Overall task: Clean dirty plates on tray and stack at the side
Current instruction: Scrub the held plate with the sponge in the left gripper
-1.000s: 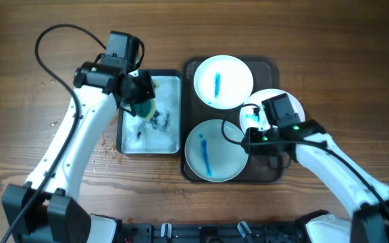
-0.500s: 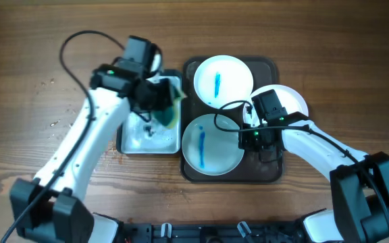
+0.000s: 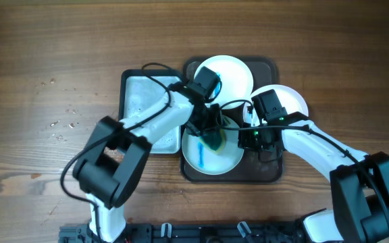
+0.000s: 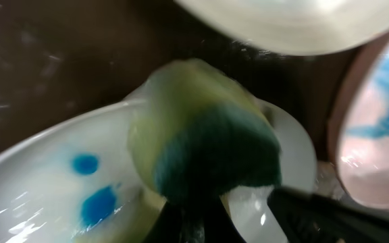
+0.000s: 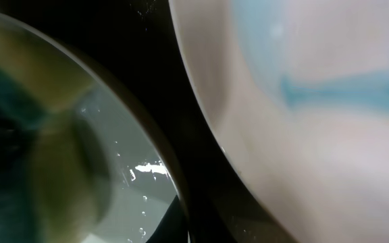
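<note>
Overhead: scrub step, L gripper clamping sponge on plate at tray front, R gripper at rim, grip unclear; next, wipe blue marks.

glossy wet plate, porous foam sponge, matt wood-grain table.

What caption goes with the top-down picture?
Left gripper holds a sponge over the blue-stained plate on the tray.

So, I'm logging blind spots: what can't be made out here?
Right gripper, overhead: jaws hidden under its wrist housing; wrist view too blurred.
Round white plate nearest the robot, overhead: blue stain partly covered by left arm and yellow-green sponge.
Rightmost white plate, overhead: right arm hides its middle.
</note>
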Controlling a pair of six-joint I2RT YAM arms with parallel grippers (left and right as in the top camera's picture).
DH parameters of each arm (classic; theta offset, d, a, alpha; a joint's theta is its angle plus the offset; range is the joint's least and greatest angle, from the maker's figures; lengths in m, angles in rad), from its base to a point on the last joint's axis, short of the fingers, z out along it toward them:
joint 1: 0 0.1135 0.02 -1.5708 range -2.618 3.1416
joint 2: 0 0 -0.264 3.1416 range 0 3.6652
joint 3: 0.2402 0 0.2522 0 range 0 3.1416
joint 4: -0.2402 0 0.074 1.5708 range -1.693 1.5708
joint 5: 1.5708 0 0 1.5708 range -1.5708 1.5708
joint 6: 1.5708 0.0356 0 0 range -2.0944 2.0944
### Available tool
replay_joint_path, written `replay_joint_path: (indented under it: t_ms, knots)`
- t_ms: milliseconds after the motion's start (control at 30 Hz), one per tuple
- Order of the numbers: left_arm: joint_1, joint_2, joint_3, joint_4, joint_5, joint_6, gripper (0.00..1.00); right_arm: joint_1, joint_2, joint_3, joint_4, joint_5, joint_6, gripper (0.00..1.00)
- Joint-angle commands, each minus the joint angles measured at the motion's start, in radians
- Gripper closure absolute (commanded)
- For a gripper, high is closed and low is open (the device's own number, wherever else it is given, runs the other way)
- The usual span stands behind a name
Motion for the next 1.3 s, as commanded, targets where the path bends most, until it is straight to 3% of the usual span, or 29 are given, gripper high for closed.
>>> replay_joint_path:
  t_ms: [0, 200, 300, 400, 467, 533, 700, 800, 1067, 1200, 1267]
  knots:
    - [-0.013, 0.071, -0.007, -0.013, -0.042, -0.067, 0.96, 0.001, 0.056, -0.035, -0.002, 0.134, 0.036, 0.96]
    - [-0.013, 0.074, -0.006, -0.178, -0.656, -0.067, 0.96, 0.001, 0.056, -0.035, -0.02, 0.131, 0.035, 0.96]
    - [-0.013, 0.074, -0.006, -0.225, -0.827, -0.019, 0.96, 0.001, 0.056, -0.035, -0.024, 0.131, 0.034, 0.96]
    - [-0.013, 0.074, -0.006, -0.245, -0.9, 0.008, 0.96, 0.001, 0.056, -0.035, -0.024, 0.131, 0.034, 0.96]
    - [-0.013, 0.074, -0.006, -0.235, -0.864, 0.008, 0.96, 0.001, 0.056, -0.035, -0.024, 0.131, 0.036, 0.96]
    - [-0.014, 0.075, -0.006, -0.203, -0.721, 0.037, 0.96, 0.001, 0.056, -0.035, -0.024, 0.131, 0.036, 0.96]
    - [-0.017, 0.076, -0.01, 0.006, -0.022, 0.135, 0.96, 0.001, 0.056, -0.035, -0.026, 0.131, 0.037, 0.96]
    - [-0.035, 0.077, -0.01, 0.096, 0.193, 0.134, 0.96, 0.0, 0.056, -0.035, -0.032, 0.131, 0.06, 0.96]
    - [-0.053, 0.077, -0.013, -0.014, 0.096, 0.138, 0.96, 0.0, 0.056, -0.035, -0.033, 0.135, 0.102, 0.96]
    - [-0.053, 0.077, -0.013, -0.161, -0.049, 0.139, 0.96, 0.0, 0.056, -0.035, -0.036, 0.135, 0.105, 0.96]
    - [-0.053, 0.077, -0.013, -0.241, -0.188, 0.138, 0.96, 0.0, 0.056, -0.035, -0.036, 0.135, 0.104, 0.96]
